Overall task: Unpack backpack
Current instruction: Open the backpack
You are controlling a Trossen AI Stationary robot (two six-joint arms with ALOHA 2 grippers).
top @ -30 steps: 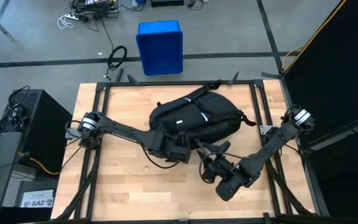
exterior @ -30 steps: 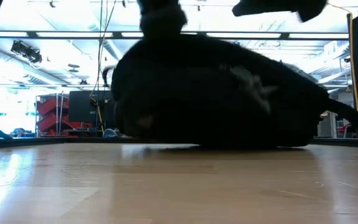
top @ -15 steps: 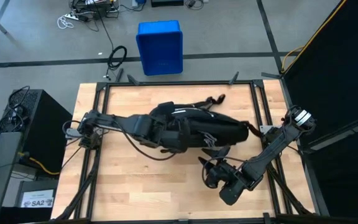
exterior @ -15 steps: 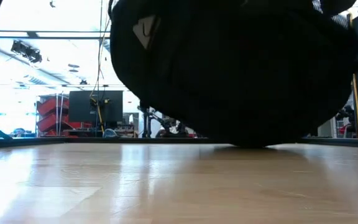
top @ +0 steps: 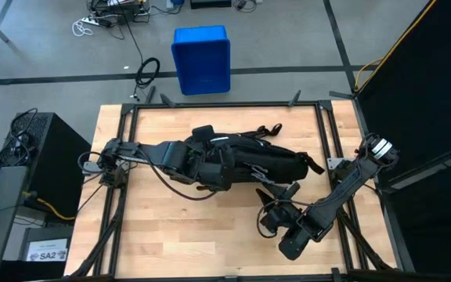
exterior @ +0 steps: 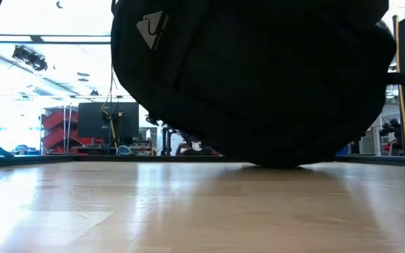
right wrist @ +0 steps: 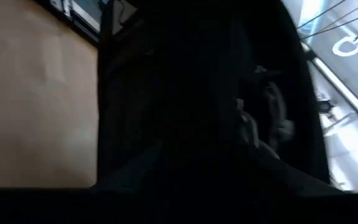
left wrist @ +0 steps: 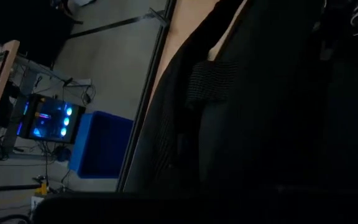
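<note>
The black backpack (top: 276, 163) stands across the middle of the table and fills the upper middle and right of the low view (exterior: 259, 77). Its left end is raised off the wood, and only its lower right part (exterior: 280, 161) rests on the table. My left gripper (top: 222, 167) is shut on the backpack's raised left end. Black fabric (left wrist: 260, 112) covers the middle and right of the left wrist view. My right gripper (top: 282, 192) points level at the backpack's near right side, very close to it. Dark fabric (right wrist: 197, 93) covers the middle of the right wrist view. My left gripper holds the backpack at its left end (top: 210, 149), coming from the table's left side and slanting down. The gripper itself and the fabric hide the exact place of contact. The backpack hangs tilted from the hold, left end clear of the table, lower right part on the wood.
A blue bin (top: 201, 59) stands on the floor beyond the far edge. A black box (top: 41, 157) sits left of the table. Black frame rails (top: 124, 125) run along the table's edges. Bare wood (top: 171, 227) lies at the near left.
My left gripper has gone up with the backpack's left end. The backpack lay flat on the table; now it is tipped up, its left end lifted clear while its lower right part stays on the wood.
</note>
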